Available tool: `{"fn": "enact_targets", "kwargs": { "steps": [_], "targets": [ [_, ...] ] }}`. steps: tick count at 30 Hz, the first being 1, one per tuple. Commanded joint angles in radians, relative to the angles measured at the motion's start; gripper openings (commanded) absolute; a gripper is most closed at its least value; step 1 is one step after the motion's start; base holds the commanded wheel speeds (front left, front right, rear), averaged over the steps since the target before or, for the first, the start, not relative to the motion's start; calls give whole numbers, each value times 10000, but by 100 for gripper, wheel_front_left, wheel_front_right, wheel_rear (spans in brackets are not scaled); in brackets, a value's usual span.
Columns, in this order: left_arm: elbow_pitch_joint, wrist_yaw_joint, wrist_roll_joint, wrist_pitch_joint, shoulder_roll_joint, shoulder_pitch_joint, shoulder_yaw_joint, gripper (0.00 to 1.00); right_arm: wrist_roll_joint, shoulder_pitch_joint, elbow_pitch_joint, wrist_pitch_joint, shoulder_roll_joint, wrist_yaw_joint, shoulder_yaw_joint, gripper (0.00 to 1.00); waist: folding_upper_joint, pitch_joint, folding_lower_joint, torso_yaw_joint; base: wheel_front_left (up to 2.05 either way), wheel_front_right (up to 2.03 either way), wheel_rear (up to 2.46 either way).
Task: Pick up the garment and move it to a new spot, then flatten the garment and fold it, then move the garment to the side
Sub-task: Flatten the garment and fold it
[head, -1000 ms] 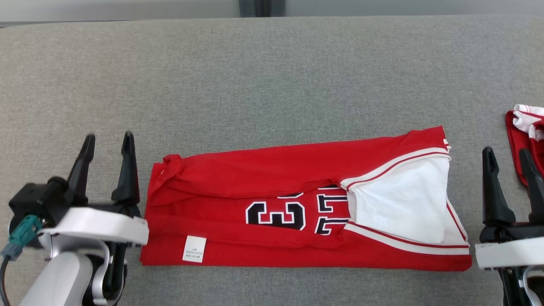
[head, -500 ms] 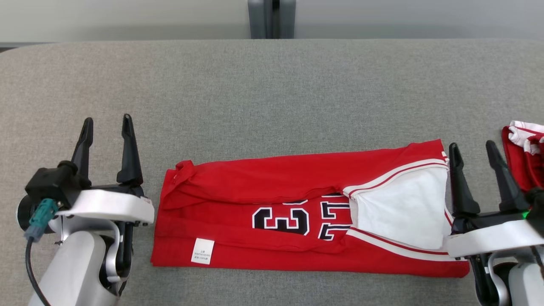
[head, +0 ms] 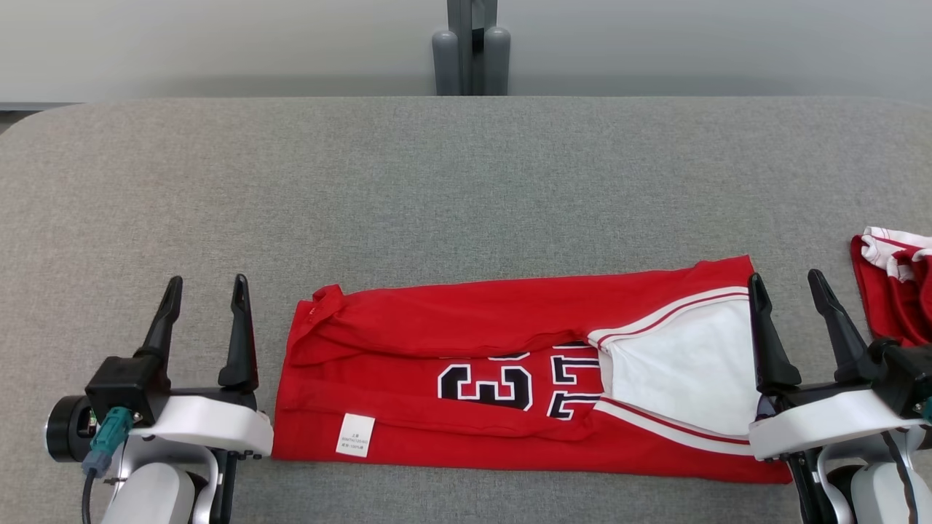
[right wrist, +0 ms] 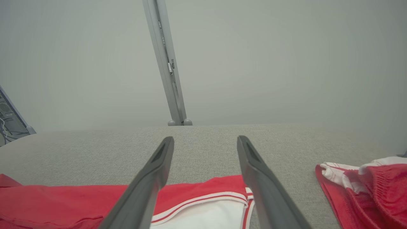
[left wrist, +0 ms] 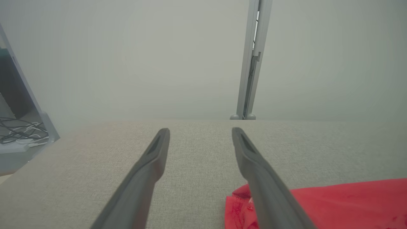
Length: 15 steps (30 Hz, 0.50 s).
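The red cloth garment (head: 451,327), white-trimmed, lies folded in a long band at the lower middle of the head view on the grey fabric counter (head: 466,182). The left hand (head: 207,279) and right hand (head: 783,275) flank its ends, wide open and empty. It seems light and limp, so pinch all layers at an end edge.

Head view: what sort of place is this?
Likely a lab or test room: a grey cloth-covered table, a bare wall with a metal post, and loose cables in the left wrist view.
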Motion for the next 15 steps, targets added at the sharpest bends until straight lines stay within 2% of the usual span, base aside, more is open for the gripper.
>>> {"fn": "enact_targets", "kwargs": {
  "steps": [1,9,15],
  "targets": [
    [37,-72,123,-33,-9,101,26,100,87,111,16,-1,-46,3,-43,100,0,-25,0,24,0,0,0],
    [110,-186,207,-34,-46,-54,114,100,74,58,74,59,-47,3,-46,100,0,16,0,50,0,0,0],
    [245,-334,226,-34,-79,-194,21,100,65,44,554,418,-48,3,-85,100,0,178,0,110,0,0,0]
  ]
}}
